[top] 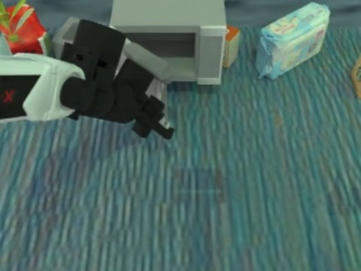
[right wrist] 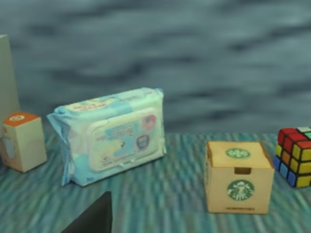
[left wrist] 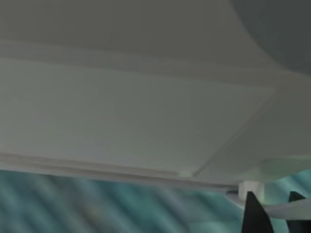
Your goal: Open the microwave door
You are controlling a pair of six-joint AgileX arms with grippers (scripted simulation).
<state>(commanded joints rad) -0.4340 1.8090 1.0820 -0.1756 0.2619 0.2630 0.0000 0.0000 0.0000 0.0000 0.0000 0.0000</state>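
The silver-grey microwave (top: 169, 20) stands at the back of the table, left of centre. Its door (top: 148, 59) is swung partway out towards the left, and the dark cavity (top: 166, 45) shows beside the control panel strip (top: 210, 53). My left gripper (top: 162, 125) sits at the door's free edge. In the left wrist view the door (left wrist: 126, 111) fills most of the picture, and my left gripper (left wrist: 274, 211) is shut on the pale handle (left wrist: 286, 208), one dark finger on each side. My right gripper (right wrist: 97, 216) is out of the top view.
Right of the microwave are a small orange-topped box (top: 231, 46) and a pale blue wipes pack (top: 292, 38). A red item with green leaves (top: 20, 28) sits at the back left. A tan coffee box (right wrist: 238, 177) and a colour cube (right wrist: 296, 156) lie farther right.
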